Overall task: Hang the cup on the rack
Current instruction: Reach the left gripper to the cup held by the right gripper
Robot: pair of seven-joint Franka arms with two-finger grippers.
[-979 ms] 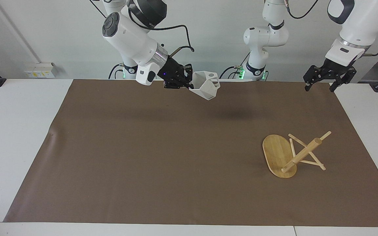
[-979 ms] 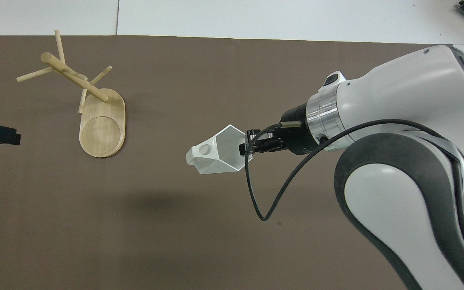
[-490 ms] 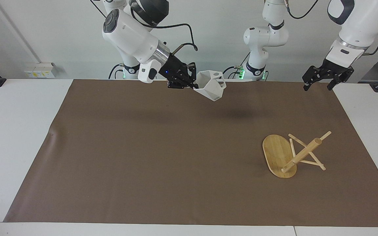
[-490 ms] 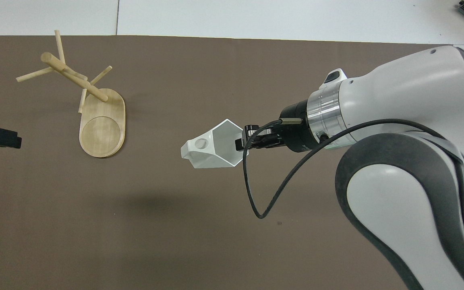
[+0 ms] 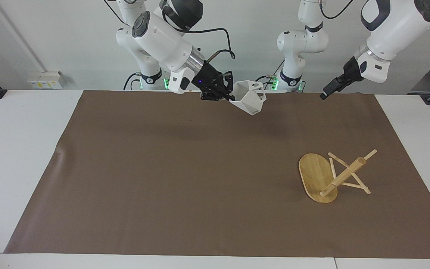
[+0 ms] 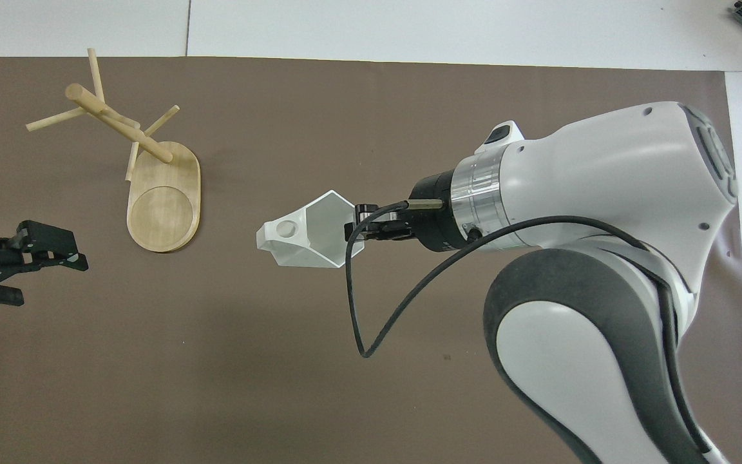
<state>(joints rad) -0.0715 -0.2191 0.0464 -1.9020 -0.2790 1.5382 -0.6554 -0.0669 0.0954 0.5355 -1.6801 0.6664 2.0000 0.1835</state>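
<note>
While the right gripper (image 5: 231, 98) clamps it aloft, the cup (image 5: 250, 98) tilts sideways.

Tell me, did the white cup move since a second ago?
Yes. In the overhead view the cup, held in the right end effector, has shifted toward the rack, which lies unmoved at the left arm's end.

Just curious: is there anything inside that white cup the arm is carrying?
The cup, held in the air by the right pincer at its rim, looks empty: only bare white inner walls show. Its very bottom is hidden by the tilt.
</note>
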